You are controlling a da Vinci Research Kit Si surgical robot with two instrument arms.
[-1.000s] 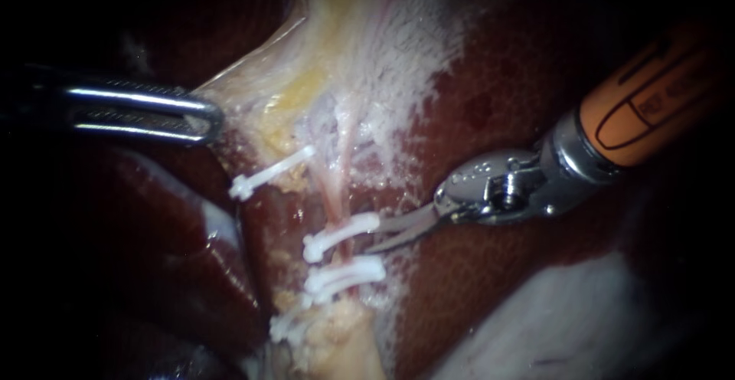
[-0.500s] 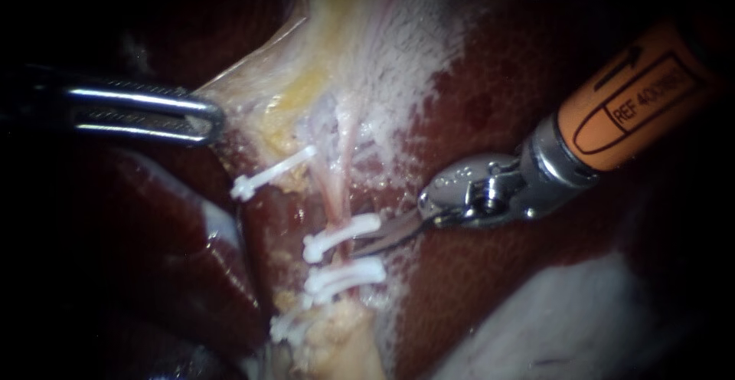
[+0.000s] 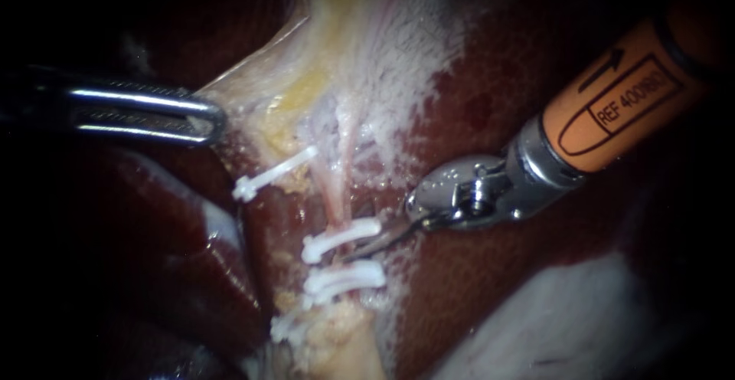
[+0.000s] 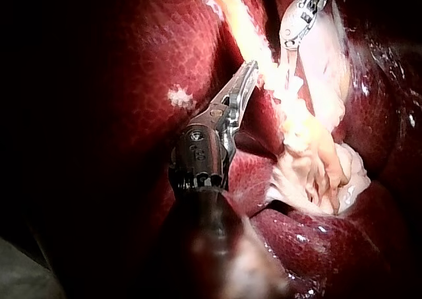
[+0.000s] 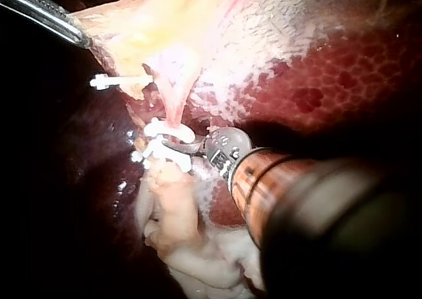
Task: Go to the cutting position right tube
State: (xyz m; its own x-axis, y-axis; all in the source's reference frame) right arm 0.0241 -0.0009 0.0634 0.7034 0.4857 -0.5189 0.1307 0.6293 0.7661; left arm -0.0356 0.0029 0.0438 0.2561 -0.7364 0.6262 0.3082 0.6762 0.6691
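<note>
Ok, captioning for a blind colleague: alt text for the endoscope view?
The right tool, jaws open, reaches a pink tube beside a white clip. The left tool grips pale tissue over dark liver.

We see white clips (image 3: pixel 338 238) at the centre, a dark red mottled liver (image 3: pixel 490 89), and an orange shaft on our right instrument (image 3: pixel 361 250).

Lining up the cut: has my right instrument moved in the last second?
Yes. Against the clip, which has not shifted, the right instrument has slid leftward in the endoscope view, and its tip is now just below that clip.
</note>
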